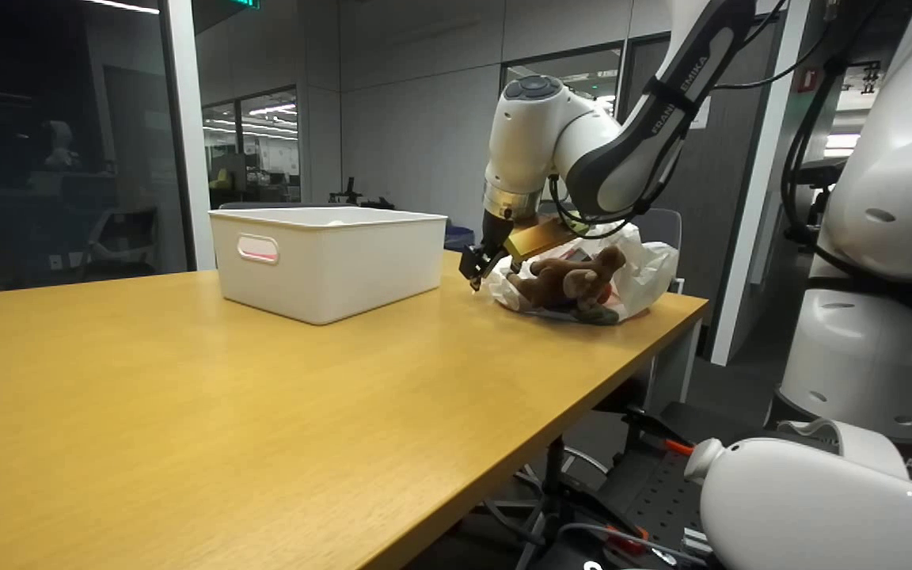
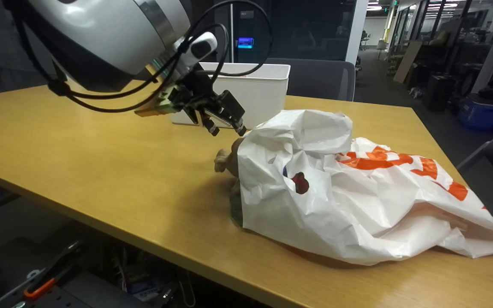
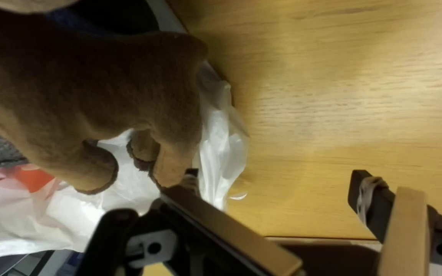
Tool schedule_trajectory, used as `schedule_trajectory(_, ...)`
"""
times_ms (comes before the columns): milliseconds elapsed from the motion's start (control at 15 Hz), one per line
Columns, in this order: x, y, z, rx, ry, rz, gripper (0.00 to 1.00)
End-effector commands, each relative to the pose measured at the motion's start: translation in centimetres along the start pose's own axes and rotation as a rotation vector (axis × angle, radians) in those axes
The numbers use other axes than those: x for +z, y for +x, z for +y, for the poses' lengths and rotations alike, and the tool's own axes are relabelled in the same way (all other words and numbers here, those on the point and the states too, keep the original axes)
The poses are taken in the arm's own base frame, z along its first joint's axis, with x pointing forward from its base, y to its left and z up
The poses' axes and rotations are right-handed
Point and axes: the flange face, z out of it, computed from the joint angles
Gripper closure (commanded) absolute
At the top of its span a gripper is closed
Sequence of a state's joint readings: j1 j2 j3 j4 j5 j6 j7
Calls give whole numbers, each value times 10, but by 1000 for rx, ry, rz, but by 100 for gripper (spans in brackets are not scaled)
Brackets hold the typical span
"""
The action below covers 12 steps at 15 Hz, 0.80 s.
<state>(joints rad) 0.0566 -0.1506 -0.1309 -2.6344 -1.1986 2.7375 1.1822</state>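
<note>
One velvety brown plush toy (image 3: 140, 82) is poking from a crumpled white bag (image 2: 349, 205); the gripper (image 3: 276, 177) is gaping wide beside it.

Toy (image 1: 557, 286) partly inside bag (image 2: 349, 214) — bag near bin (image 1: 329, 265), on table (image 1: 266, 404).

From afar I'm looking at a yellow-brown, wood-grained table (image 1: 210, 412). A white bin (image 1: 329, 269) stands upright on it, and near that, in both exterior views, I see a crumpled white bag (image 2: 357, 205) with orange print lying on its side. The two are apart. A brown plush (image 1: 557, 285) pokes out at the bag's mouth; I can't tell whether it rests on the table itself or only on the bag.
</note>
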Motion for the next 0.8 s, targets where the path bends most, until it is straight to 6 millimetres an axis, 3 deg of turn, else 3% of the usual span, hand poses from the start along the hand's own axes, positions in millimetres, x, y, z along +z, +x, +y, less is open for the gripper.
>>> schedule_trajectory(0,10,14,-1,-34,-42,9,0)
schedule_trajectory(667,46,25,9,-11,-57,-33,0)
schedule_trajectory(733,49,24,10,-10,-63,-40,8)
